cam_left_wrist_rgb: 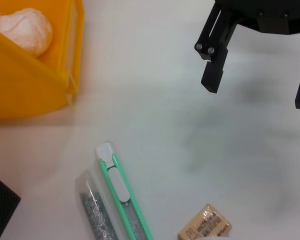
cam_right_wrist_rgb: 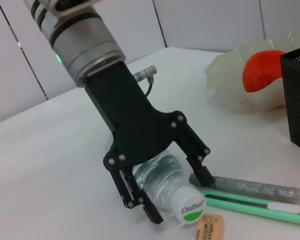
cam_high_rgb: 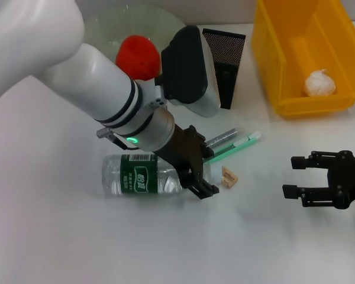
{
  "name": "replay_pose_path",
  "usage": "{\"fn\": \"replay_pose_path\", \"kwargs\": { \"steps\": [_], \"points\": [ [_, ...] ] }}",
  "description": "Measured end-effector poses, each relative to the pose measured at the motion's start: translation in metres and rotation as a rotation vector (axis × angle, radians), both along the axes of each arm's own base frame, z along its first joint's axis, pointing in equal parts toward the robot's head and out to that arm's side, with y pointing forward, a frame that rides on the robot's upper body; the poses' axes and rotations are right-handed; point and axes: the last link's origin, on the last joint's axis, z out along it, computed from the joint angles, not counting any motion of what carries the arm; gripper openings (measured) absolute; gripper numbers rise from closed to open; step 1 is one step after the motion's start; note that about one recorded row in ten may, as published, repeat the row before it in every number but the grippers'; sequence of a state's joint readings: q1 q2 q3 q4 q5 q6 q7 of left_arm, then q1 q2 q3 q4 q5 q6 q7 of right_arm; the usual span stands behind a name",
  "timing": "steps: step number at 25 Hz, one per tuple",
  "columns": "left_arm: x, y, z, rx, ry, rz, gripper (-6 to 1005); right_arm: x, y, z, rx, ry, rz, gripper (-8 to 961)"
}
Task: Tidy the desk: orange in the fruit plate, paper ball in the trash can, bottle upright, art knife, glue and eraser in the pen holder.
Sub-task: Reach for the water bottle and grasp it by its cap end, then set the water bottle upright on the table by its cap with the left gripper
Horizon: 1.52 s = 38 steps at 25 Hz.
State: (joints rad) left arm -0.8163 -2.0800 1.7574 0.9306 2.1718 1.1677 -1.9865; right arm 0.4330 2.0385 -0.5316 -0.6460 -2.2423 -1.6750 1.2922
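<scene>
Left gripper fingers spread wide, straddling neck of lying bottle, unclamped, for uprighting; right gripper open, empty, away from bottle.

White desk spreads out plain and bare near the front. Lying on it at centre: a clear bottle on its side, a tan eraser just right of it, and beyond, a green art knife beside a glue stick. Far back sit a glass plate, a black mesh pen holder and a yellow bin.
</scene>
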Motion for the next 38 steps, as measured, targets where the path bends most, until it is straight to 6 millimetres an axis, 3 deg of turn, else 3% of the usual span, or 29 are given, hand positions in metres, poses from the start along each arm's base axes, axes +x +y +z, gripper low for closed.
{"fn": "replay_pose_path", "kwargs": {
  "steps": [7,13,27,34,38],
  "points": [
    [-0.002,-0.001,-0.003,0.006,0.016,-0.017,784,0.000,0.000,0.000,-0.002,0.000,0.000,759],
    [-0.004,-0.001,-0.005,0.008,0.026,-0.026,658,0.000,-0.001,0.000,-0.001,0.004,-0.002,759],
    [-0.005,-0.004,-0.013,0.027,0.059,-0.057,568,0.000,-0.002,0.001,0.001,0.009,-0.003,759],
    [-0.002,-0.005,-0.012,0.029,0.057,-0.035,451,0.000,-0.001,0.000,-0.001,0.009,-0.001,759],
    [0.003,-0.006,-0.006,0.032,0.030,-0.005,451,0.000,-0.001,0.000,-0.002,0.005,0.000,759]
  ]
}}
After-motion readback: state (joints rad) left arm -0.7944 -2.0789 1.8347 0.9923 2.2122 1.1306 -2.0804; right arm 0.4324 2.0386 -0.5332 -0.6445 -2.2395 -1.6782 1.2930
